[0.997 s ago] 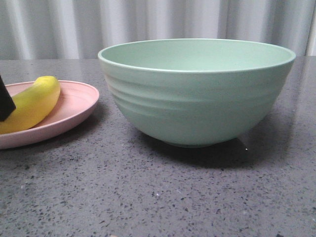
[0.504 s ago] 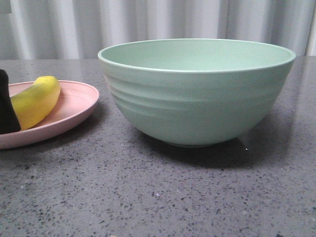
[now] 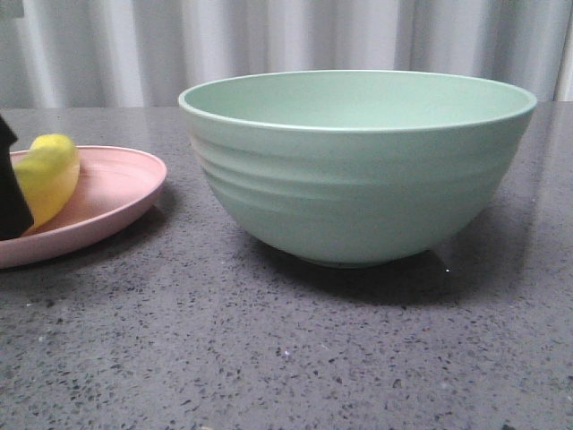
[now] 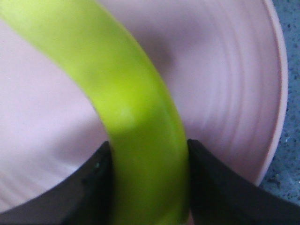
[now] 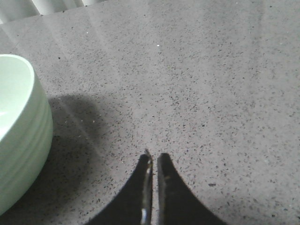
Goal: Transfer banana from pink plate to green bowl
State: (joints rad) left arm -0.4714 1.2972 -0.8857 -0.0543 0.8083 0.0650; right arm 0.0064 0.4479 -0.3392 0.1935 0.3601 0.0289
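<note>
The yellow banana (image 3: 45,175) lies on the pink plate (image 3: 116,193) at the left edge of the front view. A black finger (image 3: 11,193) of my left gripper stands in front of it there. In the left wrist view my left gripper (image 4: 149,159) is shut on the banana (image 4: 131,103), with both black fingers (image 4: 93,187) pressed against its sides over the pink plate (image 4: 225,84). The green bowl (image 3: 358,170) stands in the middle of the table, to the right of the plate. My right gripper (image 5: 153,157) is shut and empty over bare table, beside the green bowl (image 5: 21,136).
The table is dark grey speckled stone (image 3: 286,358). A pale pleated curtain (image 3: 286,45) hangs behind it. The plate and the bowl stand apart with a strip of table between them.
The banana and the plate have shifted to the left in the front view. The left finger now covers more of the banana, whose free end has risen slightly. The bowl has not moved.
</note>
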